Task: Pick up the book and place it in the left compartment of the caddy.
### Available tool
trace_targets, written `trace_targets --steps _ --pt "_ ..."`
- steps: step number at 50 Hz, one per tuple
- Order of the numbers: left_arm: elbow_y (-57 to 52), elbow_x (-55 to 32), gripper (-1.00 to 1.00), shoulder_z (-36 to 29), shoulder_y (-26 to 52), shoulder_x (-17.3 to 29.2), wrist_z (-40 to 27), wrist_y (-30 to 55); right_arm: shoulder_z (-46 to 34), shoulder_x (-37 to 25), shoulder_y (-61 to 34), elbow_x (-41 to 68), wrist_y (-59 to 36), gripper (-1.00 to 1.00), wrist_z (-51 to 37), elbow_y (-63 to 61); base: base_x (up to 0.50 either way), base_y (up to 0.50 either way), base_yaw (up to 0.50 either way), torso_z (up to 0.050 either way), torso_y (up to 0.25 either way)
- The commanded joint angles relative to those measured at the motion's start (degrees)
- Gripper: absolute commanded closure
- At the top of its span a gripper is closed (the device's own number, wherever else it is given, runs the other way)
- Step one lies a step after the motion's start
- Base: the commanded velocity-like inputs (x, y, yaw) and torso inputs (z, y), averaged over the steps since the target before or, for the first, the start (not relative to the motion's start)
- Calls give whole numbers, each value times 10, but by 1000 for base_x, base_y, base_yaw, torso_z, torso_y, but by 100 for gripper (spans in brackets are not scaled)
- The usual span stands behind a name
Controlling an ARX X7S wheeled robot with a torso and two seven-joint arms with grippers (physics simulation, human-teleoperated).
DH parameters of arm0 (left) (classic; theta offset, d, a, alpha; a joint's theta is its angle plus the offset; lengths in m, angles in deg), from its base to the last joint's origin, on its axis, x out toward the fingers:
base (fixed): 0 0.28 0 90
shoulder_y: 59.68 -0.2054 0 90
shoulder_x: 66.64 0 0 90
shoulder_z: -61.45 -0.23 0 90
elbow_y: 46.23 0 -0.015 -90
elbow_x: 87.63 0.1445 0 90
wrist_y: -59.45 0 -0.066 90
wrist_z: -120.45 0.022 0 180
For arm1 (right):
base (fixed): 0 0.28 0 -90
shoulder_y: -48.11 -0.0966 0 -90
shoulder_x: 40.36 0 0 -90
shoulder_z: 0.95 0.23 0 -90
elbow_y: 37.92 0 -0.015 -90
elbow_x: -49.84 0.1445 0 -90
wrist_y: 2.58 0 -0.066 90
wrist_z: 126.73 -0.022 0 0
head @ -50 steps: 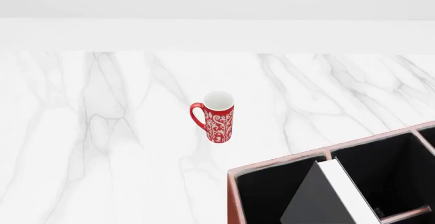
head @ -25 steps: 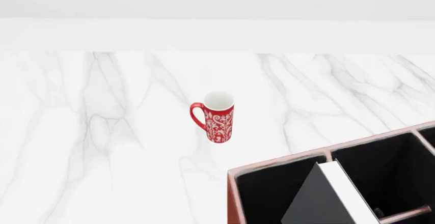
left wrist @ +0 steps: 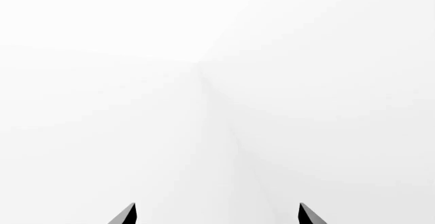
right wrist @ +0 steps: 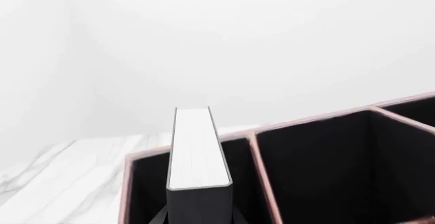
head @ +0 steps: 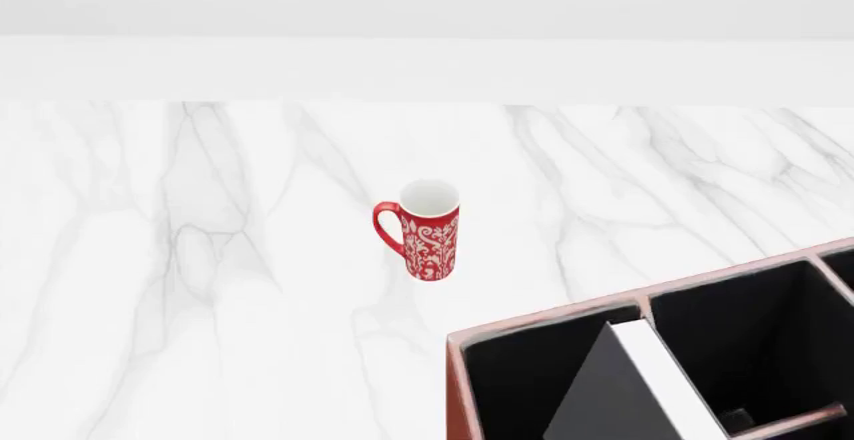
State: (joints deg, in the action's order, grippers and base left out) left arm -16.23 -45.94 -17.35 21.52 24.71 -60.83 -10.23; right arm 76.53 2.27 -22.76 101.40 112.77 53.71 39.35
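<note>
The black book (right wrist: 198, 152) with white page edges stands on edge in my right gripper (right wrist: 199, 217), whose fingers show on both sides of its cover. It hangs tilted over the left compartment (right wrist: 146, 188) of the reddish-brown caddy (right wrist: 306, 119), with its lower part inside the black interior. In the head view the book (head: 621, 390) leans beside the divider of the caddy (head: 547, 318), over the left compartment (head: 514, 380). My left gripper (left wrist: 217, 214) is open and empty, facing a blank white surface.
A red patterned mug (head: 427, 230) stands upright on the white marble counter (head: 200, 260), to the far left of the caddy. A white wall runs along the counter's back edge. Neither arm shows in the head view.
The book has shifted slightly left and tipped a little in the head view, still over the left compartment. The mug and caddy have not moved.
</note>
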Motion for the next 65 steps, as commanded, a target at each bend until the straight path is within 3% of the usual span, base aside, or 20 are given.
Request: trace_targets --steps 1,65 --pt "0 -22 -100 19 1 -13 23 -32 6 18 -23 -44 22 100 13 53 0 0 0 0 0" --pt "0 -6 -100 9 19 -13 37 -17 -37 93 -125 -70 -13 100 40 163 0 0 0 0 1"
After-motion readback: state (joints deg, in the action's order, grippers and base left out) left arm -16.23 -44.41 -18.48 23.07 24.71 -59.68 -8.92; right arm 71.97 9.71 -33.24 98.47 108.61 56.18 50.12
